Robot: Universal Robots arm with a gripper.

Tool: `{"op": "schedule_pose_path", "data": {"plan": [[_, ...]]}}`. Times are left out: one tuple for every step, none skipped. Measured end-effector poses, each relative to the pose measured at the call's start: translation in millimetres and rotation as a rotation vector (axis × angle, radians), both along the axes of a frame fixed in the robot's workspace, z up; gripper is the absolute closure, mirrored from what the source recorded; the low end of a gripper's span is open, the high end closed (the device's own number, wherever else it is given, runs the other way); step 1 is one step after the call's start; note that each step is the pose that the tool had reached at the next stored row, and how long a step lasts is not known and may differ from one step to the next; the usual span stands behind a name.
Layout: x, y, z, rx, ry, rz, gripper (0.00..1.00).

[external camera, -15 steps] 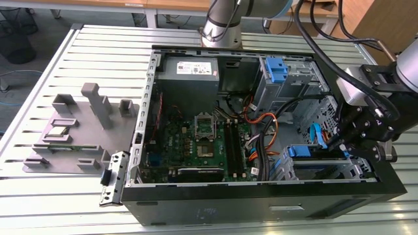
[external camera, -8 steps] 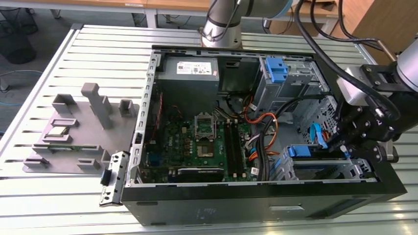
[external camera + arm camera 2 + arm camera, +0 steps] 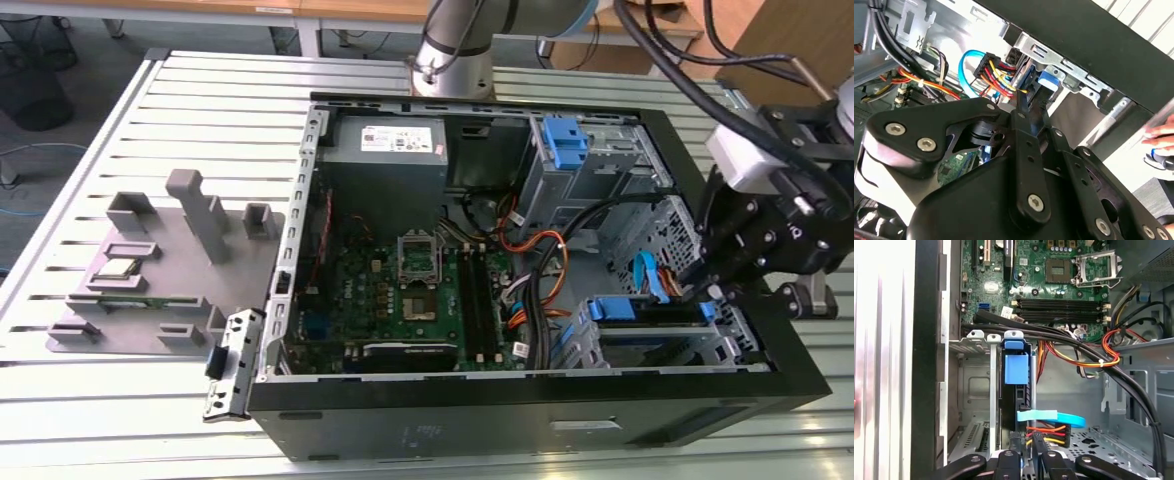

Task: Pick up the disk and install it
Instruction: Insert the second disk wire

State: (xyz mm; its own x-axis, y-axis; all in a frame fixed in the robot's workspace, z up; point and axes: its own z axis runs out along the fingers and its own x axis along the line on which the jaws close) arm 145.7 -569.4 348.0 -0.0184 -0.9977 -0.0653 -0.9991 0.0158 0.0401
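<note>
Computer case (image 3: 534,405): black outside, bare grey metal inside. Motherboard (image 3: 400,300): dark green, with black memory slots. Disk (image 3: 1015,390): black edge, blue plastic rail and tab. Data cable (image 3: 1054,417): light blue. Power wire bundle (image 3: 1051,432): red, yellow, orange and black. Gripper (image 3: 1025,447): black, with silver screw heads. Power supply (image 3: 400,140): grey with white sticker. Parts fixture (image 3: 147,270): plain grey. Table (image 3: 80,400): pale grey, ribbed in parallel slats.

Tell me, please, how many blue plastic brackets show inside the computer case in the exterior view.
2. The upper blue bracket sits in the drive cage by the case's far wall; the lower blue bracket sits in the bay beside the gripper. Cables may hide others.
</note>
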Motion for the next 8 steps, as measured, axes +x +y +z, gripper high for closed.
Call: {"op": "schedule_pose_path", "data": {"plan": [[0.0,0.0,3.2,0.0,0.0,0.0,0.76],[0.0,0.0,6.0,0.0,0.0,0.0,0.76],[0.0,0.0,8.5,0.0001,0.0,0.0,0.76],[0.0,0.0,10.8,0.0,0.0,0.0,0.76],[0.0,0.0,12.6,0.0001,0.0,0.0,0.76],[0.0,0.0,13.4,0.0,0.0,0.0,0.76],[0.0,0.0,13.3,0.0004,0.0001,0.0,0.76],[0.0,0.0,13.4,0.0005,0.0,0.0,0.76]]}}
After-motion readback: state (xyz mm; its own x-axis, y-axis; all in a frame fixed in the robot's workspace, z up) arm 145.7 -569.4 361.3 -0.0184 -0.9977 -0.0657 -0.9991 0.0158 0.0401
